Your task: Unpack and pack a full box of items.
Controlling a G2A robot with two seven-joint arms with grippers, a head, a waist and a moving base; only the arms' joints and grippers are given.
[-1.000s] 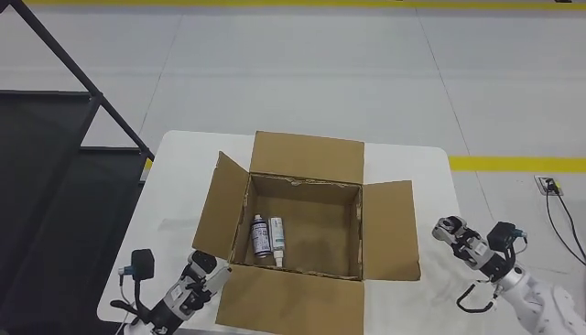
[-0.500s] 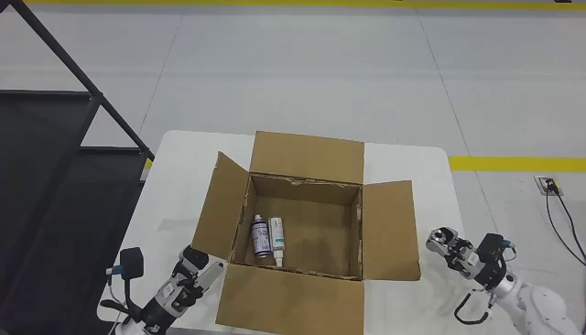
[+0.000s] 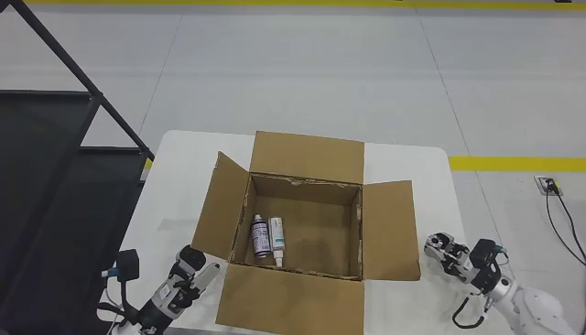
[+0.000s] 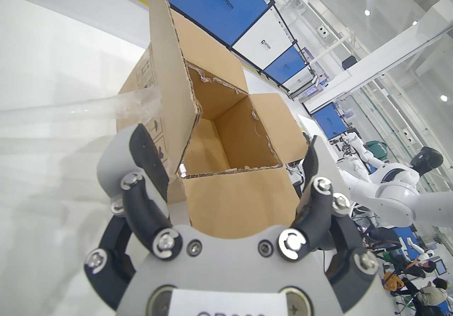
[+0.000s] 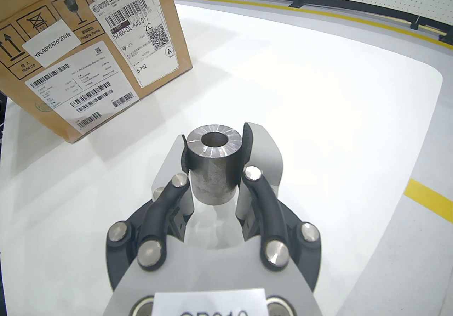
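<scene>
Your right hand is closed around a steel bushing. It is probably heavy, rigid and slick, so grip squarely across its sides. Your left hand is wide open and empty.

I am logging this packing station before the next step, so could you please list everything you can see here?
cardboard box: one, brown, flaps open, mid-table
purple-labelled bottle: one, lying on the box floor near its left wall
white bottle: one, lying beside the purple-labelled one
shipping labels: several, white, on the box's outer side
hollow metal cylinder: one, grey, clamped in the right gripper
table: one, white, under the box
left gripper: one, grey and black, open, at the box's near left corner
right gripper: one, grey and black, shut on the cylinder, beside the box's right flap
</scene>
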